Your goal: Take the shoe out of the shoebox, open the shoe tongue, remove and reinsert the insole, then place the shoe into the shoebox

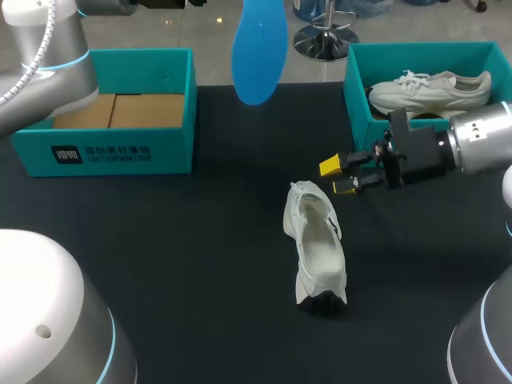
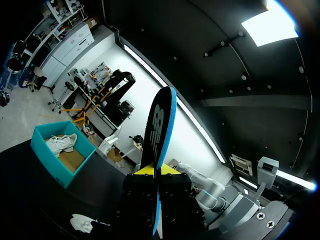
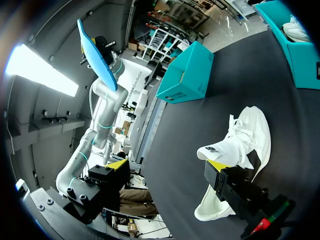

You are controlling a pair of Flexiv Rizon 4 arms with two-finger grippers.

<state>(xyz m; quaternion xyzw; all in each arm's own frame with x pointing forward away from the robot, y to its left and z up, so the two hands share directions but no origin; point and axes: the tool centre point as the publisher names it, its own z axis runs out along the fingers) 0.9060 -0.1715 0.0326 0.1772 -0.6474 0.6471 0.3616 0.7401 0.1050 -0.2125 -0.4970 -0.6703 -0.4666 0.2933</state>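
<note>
The left claw (image 2: 158,175) holds the blue insole (image 1: 259,50) clamped aloft, at 11 o'clock from the white shoe (image 1: 316,252) lying on the desk (image 1: 160,264); the right claw (image 1: 346,176), spread apart, sits at 1 o'clock. Reinsertion likely wants a toe-first descent with the shoe steadied.

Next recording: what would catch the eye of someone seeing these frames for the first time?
The blue insole stands out first, held high in the air over the table's far side, clamped in the left gripper. Below it a white shoe lies alone on the black table, with the right gripper open just beside it. A second white shoe sits in the teal shoebox at the right.
</note>
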